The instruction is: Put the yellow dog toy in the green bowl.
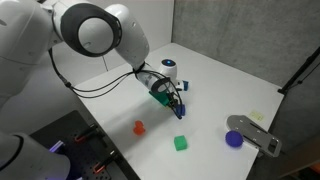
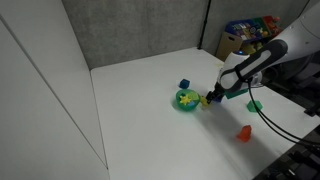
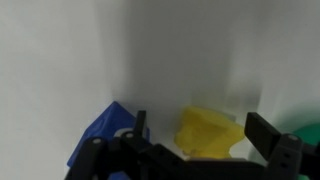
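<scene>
The end effector (image 3: 200,122) is open. Its 2 fingers stand apart on either side of the yellow dog toy (image 3: 208,132), with a gap at 1 finger. In an exterior view the toy (image 2: 207,99) is just beside the green bowl (image 2: 186,102), outside its rim. 1 blue cube (image 3: 103,138) lies near on the white surface (image 2: 140,110).

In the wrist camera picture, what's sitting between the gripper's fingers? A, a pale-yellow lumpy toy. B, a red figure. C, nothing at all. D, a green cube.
A: in the wrist view the pale-yellow lumpy toy sits on the white table between the fingers of the gripper, with a blue cube off to one side.
</scene>
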Robot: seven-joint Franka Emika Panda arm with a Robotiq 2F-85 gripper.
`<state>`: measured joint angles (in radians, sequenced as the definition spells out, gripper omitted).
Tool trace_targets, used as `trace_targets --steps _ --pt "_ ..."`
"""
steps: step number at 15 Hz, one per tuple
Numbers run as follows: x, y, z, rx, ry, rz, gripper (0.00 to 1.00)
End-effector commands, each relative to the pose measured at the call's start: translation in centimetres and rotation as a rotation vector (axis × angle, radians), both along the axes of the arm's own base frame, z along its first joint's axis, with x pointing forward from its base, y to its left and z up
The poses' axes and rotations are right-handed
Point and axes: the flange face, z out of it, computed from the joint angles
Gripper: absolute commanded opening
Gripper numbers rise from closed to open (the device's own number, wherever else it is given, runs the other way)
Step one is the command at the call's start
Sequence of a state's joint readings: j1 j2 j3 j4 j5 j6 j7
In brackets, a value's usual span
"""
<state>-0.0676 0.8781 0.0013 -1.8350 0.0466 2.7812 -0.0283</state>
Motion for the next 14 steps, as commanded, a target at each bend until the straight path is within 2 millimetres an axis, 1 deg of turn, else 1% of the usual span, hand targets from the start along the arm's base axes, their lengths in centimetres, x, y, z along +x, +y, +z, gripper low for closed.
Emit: trace_targets --steps 1,3,9,14 --pt "0.8 0.9 -0.7 -0.008 -0.018 0.010 1.00" --pt "1.1 1.2 -0.9 -0.002 -0.031 0.016 1.00" --pt "2.3 0.9 -2.1 -0.002 -0.081 0.006 1.00" --pt "2.8 1.2 -3.3 0.000 -0.112 0.017 1.00"
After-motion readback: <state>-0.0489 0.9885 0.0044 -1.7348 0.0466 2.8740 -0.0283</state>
